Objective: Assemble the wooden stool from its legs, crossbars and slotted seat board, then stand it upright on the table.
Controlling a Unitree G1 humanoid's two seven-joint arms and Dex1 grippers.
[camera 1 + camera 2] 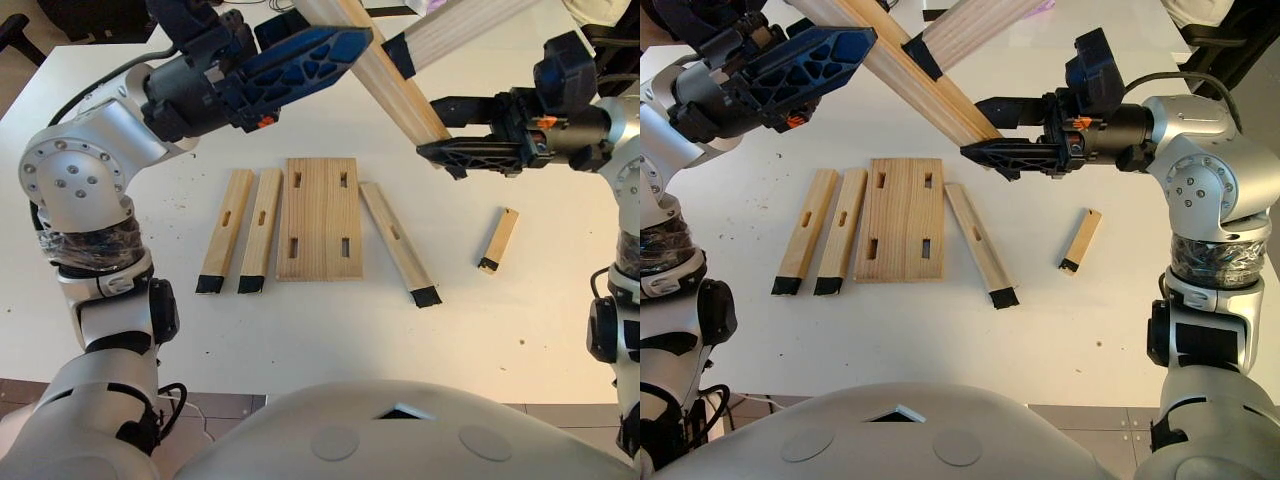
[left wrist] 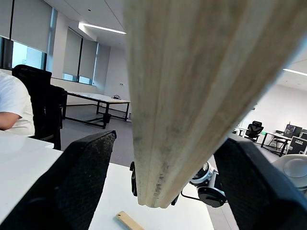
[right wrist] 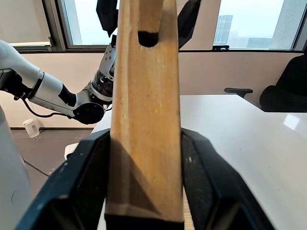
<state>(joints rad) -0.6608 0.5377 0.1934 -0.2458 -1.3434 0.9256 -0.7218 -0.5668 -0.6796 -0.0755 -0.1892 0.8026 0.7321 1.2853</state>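
Holding one leg (image 1: pixel 400 95) aloft, I have the left end effector (image 1: pixel 350 45) open and the right end effector (image 1: pixel 428 125) clamped on it, steadying its slot against a black-tipped bar (image 1: pixel 460 25); the seat board (image 1: pixel 320 218) lies below on the tabletop (image 1: pixel 350 330).

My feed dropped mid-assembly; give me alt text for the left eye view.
The left pincer is open and the right pincer holds a leg joined to a crossbar in the air above the table. Below lie the seat board, a pair of legs on its left, a single leg on its right, and a short crossbar farther right.
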